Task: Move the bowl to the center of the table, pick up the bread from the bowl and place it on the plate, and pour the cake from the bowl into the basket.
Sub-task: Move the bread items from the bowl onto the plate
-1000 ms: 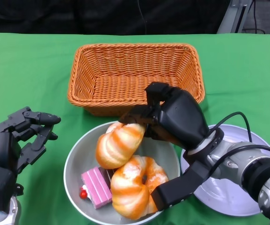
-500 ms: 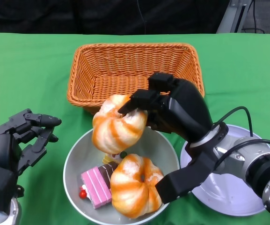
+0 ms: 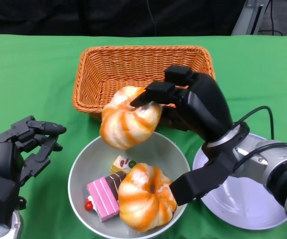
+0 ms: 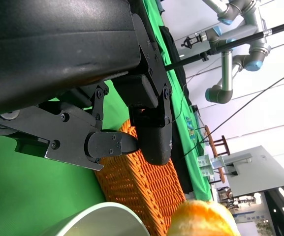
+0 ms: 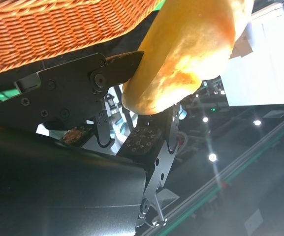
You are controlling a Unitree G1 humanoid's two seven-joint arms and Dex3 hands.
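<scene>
My right hand (image 3: 193, 107) grips an orange-striped bread roll (image 3: 128, 123) and holds it in the air above the far rim of the grey bowl (image 3: 78, 167). The right wrist view shows the same roll (image 5: 186, 49) pinched between the fingers. Inside the bowl lie a second bread roll (image 3: 145, 196), a pink layered cake (image 3: 102, 198) and a small cake piece (image 3: 122, 163). The white plate (image 3: 242, 204) sits to the right of the bowl, partly under my right forearm. The wicker basket (image 3: 143, 74) stands behind the bowl. My left hand (image 3: 21, 149) rests left of the bowl, holding nothing, fingertips together.
Green cloth covers the table. The basket rim (image 4: 146, 196) and the bowl edge (image 4: 102, 219) show in the left wrist view. A black cable (image 3: 255, 124) loops over my right forearm above the plate.
My right hand has lifted the bread roll up out of the bowl and carried it slightly back toward the basket. The left hand has stayed in place.
</scene>
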